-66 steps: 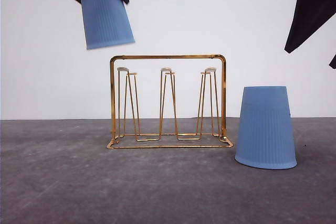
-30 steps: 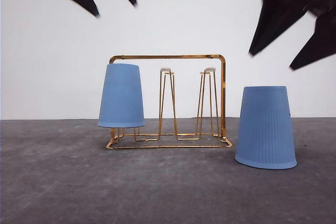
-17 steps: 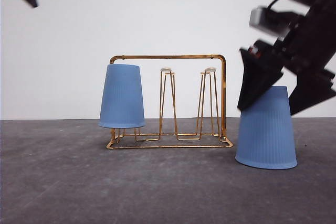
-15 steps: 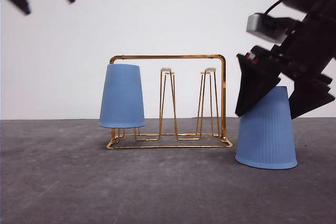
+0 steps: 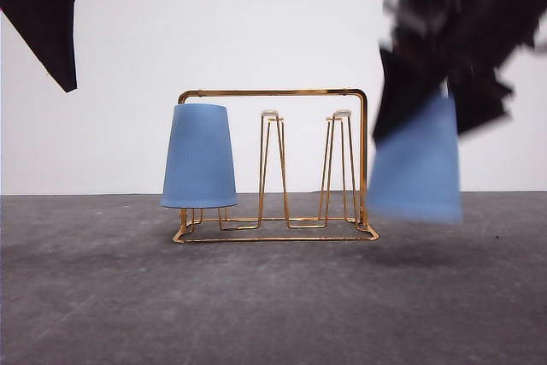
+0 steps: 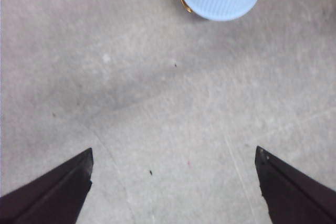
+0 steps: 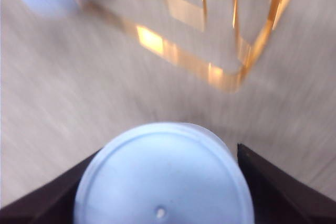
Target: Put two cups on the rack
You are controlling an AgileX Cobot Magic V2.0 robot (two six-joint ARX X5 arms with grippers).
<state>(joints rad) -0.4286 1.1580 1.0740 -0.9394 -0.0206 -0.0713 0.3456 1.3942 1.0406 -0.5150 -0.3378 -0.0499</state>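
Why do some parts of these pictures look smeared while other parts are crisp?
Front view: the right gripper and the cup in its jaws are smeared by motion, while the rack and the cup on the rack stay sharp. Right wrist view: the table and rack streak, yet the held cup looks fairly clear. Left wrist view: crisp throughout, open left gripper included.

Left gripper (image 6: 173,182), two matte black wedge fingers tapering to points at lower left and lower right of the wrist frame, right gripper (image 5: 432,96), black angular finger plates, blurred dark housing at upper right of the front frame, no legible markings
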